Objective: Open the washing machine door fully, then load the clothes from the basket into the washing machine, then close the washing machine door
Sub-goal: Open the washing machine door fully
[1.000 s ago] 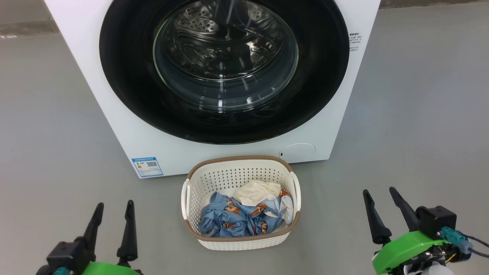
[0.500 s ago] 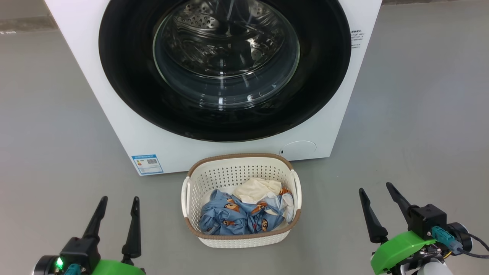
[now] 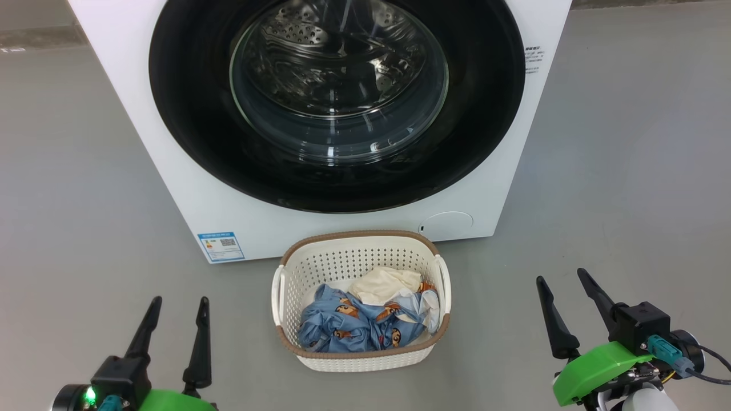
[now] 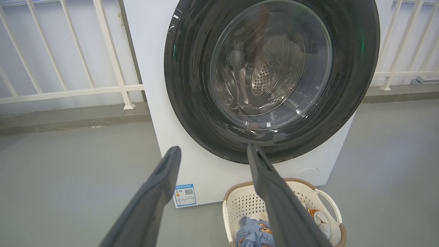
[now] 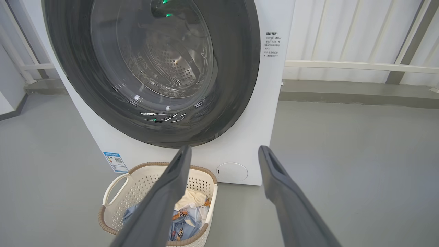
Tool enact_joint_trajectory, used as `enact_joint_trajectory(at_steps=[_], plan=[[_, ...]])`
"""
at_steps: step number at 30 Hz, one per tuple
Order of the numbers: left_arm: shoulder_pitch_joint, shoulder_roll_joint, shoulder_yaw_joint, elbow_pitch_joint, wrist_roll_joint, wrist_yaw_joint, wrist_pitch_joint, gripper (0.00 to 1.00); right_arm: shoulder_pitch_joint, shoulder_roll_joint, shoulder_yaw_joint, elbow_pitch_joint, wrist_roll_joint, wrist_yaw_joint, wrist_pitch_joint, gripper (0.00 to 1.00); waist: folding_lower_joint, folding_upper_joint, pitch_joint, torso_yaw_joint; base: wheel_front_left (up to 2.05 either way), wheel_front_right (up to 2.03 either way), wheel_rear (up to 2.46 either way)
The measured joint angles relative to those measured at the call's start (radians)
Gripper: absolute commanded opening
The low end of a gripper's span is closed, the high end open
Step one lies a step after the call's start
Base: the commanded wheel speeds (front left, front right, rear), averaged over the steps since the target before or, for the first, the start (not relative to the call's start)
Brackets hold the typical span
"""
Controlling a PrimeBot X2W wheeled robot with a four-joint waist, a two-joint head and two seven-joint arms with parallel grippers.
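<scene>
Because the door [image 3: 337,97] sits closed flush on the washing machine [image 3: 171,188], step in hand: opening it, judged not yet begun.
Left gripper [image 3: 180,299]: fingers spread, holding nothing, low at the left, well apart from the door.
Right gripper [image 3: 561,275]: fingers spread, holding nothing, low at the right.
Basket [image 3: 360,235]: on the floor [image 3: 617,171] just before the machine, between the grippers.
Clothes [image 3: 365,322]: all in the basket, blue print with a cream piece on top.
Handle: cannot be made out; hinge side unclear.
Advice: find the free edge, hook it with one finger, follow the door's arc wide, keeping clear of the basket.
</scene>
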Motion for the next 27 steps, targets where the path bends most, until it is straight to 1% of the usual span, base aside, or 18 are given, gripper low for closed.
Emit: enact_joint_trajectory(at_steps=[18,23,27], plan=[[-0.001,0.000,-0.003,0.027,-0.001,0.000,0.000,1.00,0.000,0.002,-0.002,-0.001,0.001,0.000,0.000,1.00,0.0000,0.0000,0.000,0.006,0.02,0.02,-0.04],[-0.001,0.002,-0.006,0.030,0.005,0.000,0.000,1.00,0.000,0.004,-0.003,-0.002,0.001,0.000,0.000,1.00,0.0000,0.0000,0.003,0.005,0.40,0.40,-0.81],[-0.002,0.002,-0.005,0.029,0.007,0.000,0.000,1.00,0.000,0.005,-0.003,-0.003,0.001,0.000,0.000,1.00,0.0000,0.0000,0.007,0.004,0.76,0.76,-1.52]])
